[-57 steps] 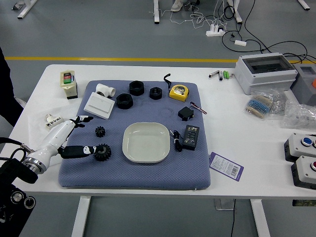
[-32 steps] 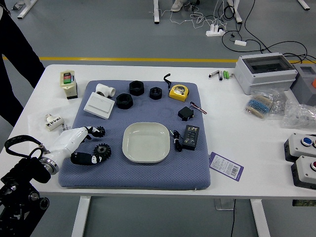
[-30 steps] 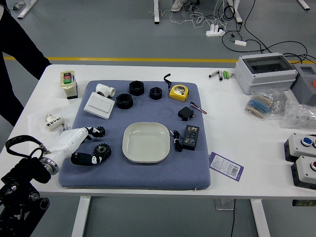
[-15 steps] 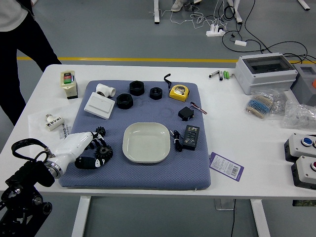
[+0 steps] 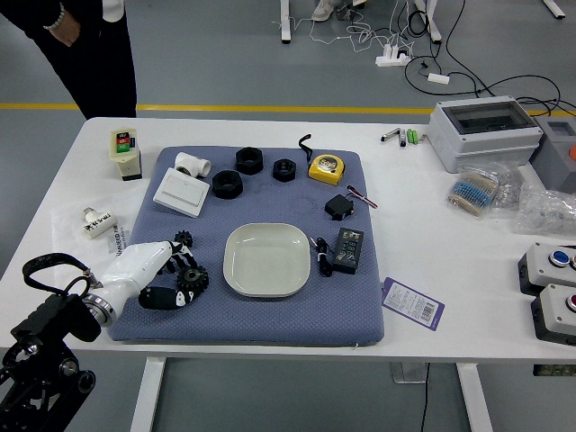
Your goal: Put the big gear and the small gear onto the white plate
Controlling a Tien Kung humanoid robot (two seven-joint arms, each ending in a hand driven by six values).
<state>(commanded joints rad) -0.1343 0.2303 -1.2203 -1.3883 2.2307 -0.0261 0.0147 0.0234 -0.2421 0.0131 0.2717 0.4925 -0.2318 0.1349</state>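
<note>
Moved since earlier frame: big gear (image 5: 193, 279) slightly rightward; left hand (image 5: 173, 272) bent inward around it; person (image 5: 103, 67) further into view, far side.
Left fingers: curled onto big gear, apparently grasping (firmness of hold not readable from above).
Coming move: white plate (image 5: 266, 260) lies just right of the held gear, so likely a short lift and rightward carry.
Small gear (image 5: 184, 238): on blue mat (image 5: 270, 324), beyond big gear.
Plate contents: none; both gears outside.

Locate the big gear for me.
In the head view, the big gear is at the left hand, left of the white plate, with the small gear just beyond.
</note>
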